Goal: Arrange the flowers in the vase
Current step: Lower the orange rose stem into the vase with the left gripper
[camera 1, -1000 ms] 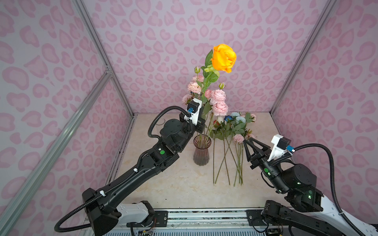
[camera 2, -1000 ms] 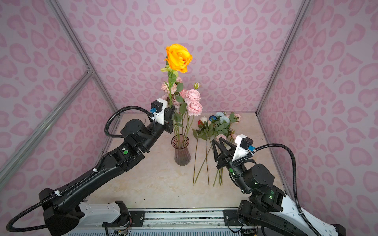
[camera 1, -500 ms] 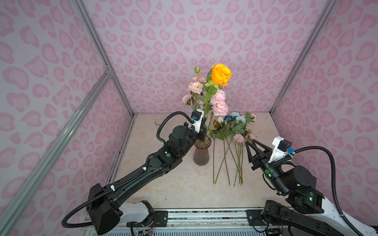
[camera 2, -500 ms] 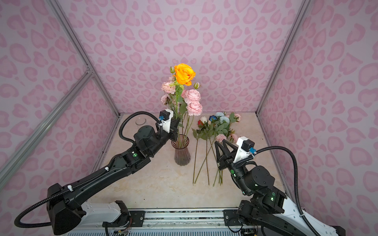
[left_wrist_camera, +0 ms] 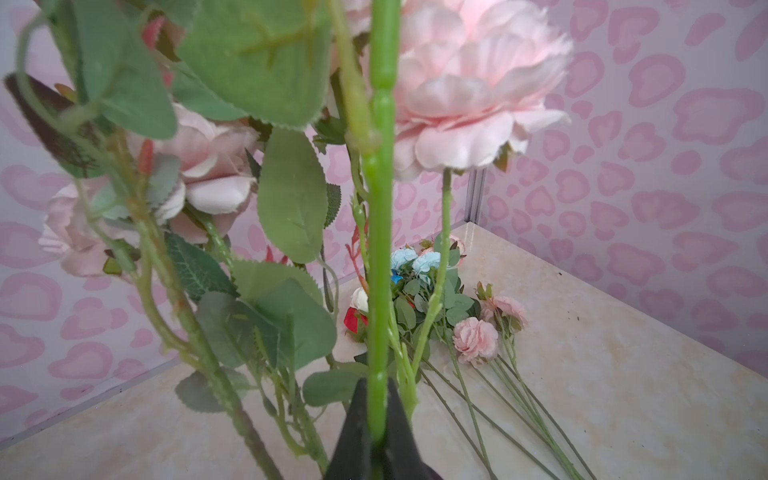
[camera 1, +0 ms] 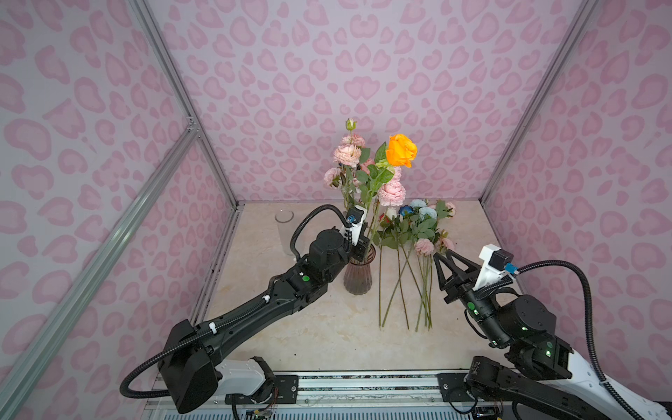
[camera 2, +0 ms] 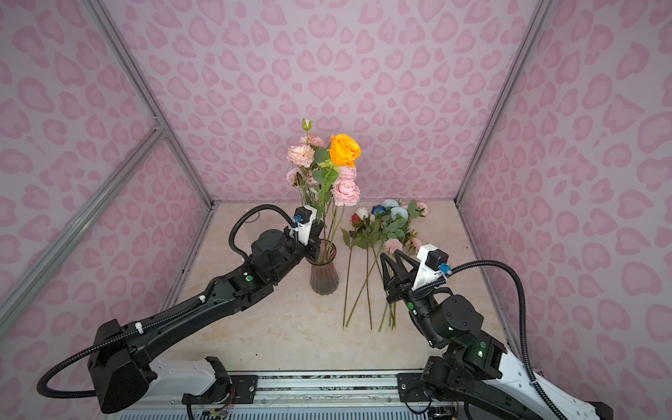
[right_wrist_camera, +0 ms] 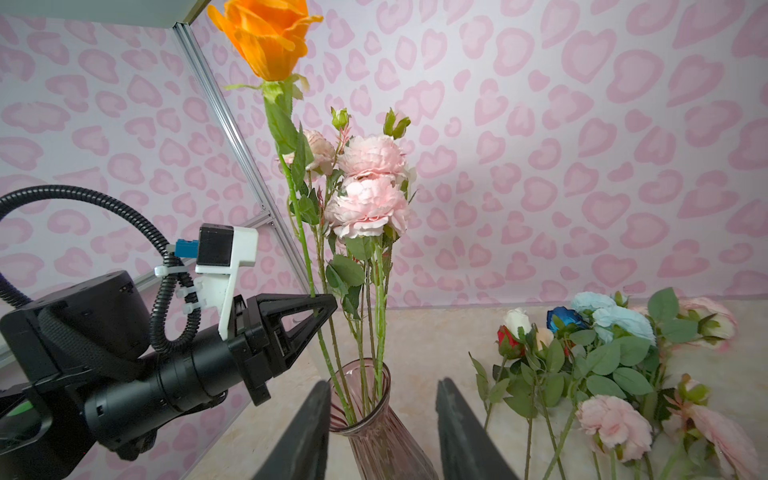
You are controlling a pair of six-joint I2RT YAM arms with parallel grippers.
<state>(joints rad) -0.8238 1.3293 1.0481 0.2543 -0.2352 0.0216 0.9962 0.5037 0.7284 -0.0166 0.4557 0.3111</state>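
The left gripper (right_wrist_camera: 322,306) pinches the orange rose (camera 1: 401,150) by its stem just above the vase (camera 1: 357,280). The stem's lower end sits inside the mouth. The right gripper (camera 1: 443,255) hangs spread just beside the loose flowers (camera 1: 411,232), which lie on the table (camera 1: 327,338) right of the vase.

A smoky-pink glass vase (camera 1: 358,278) stood mid-worktop (camera 1: 327,338), holding pink blooms (camera 1: 391,192) and a taller orange rose (camera 1: 401,150). The left gripper (camera 1: 360,249) reached in at the vase's rim among the stems. To the right, loose flowers (camera 1: 411,232) lay flat, stems toward the camera. The right gripper (camera 1: 443,256) hovered just beside them, its jaws apart. A clear glass (camera 1: 284,232) stood at the far left.
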